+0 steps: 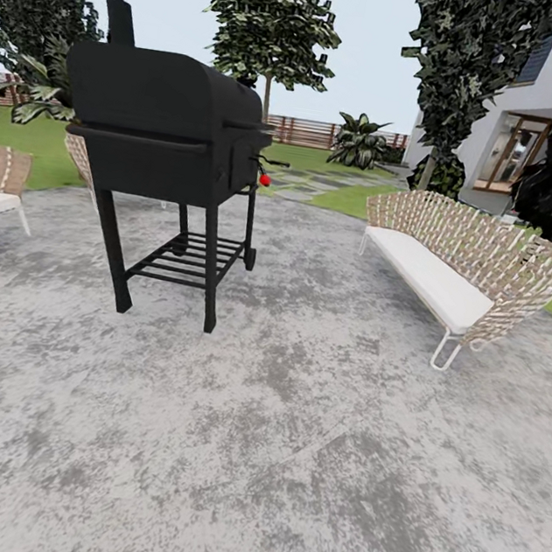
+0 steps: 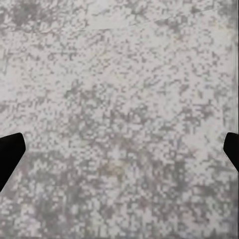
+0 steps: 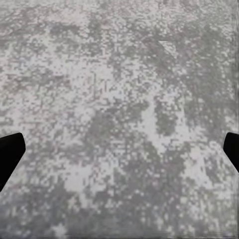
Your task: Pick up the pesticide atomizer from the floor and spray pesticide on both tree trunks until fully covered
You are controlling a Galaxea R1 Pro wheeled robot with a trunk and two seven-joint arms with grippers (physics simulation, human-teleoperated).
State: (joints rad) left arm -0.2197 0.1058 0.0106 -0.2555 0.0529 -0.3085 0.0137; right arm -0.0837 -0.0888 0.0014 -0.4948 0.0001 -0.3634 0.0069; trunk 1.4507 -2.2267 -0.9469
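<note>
Over bare paving: both arms hang above mottled grey ground, nothing between their fingers.
Left gripper (image 2: 119,149): dark fingertips show at opposite edges of the left wrist view, spread wide, holding nothing.
Right gripper (image 3: 119,149): the same in the right wrist view, wide apart and empty.
Floor (image 1: 285,454): blotchy grey patio stretching ahead, flat and unobstructed close by.
Near obstacles: a black barbecue grill (image 1: 170,127) on legs to the front left, a woven bench (image 1: 463,269) with a white cushion to the right.
Pesticide atomizer: not made out anywhere; a small red spot at the grill's side is too unclear to name.
Trees: one with a thin trunk and leafy crown (image 1: 275,28) stands beyond the grill, well apart from the robot; another (image 1: 467,66) rises near the house (image 1: 511,125).
Handling judgement: a tiny bottle should be light, rigid and easily knocked over; pinch it across the body, below the tip, keeping the nozzle free.
Stage: probably travelling toward the lawn.
</note>
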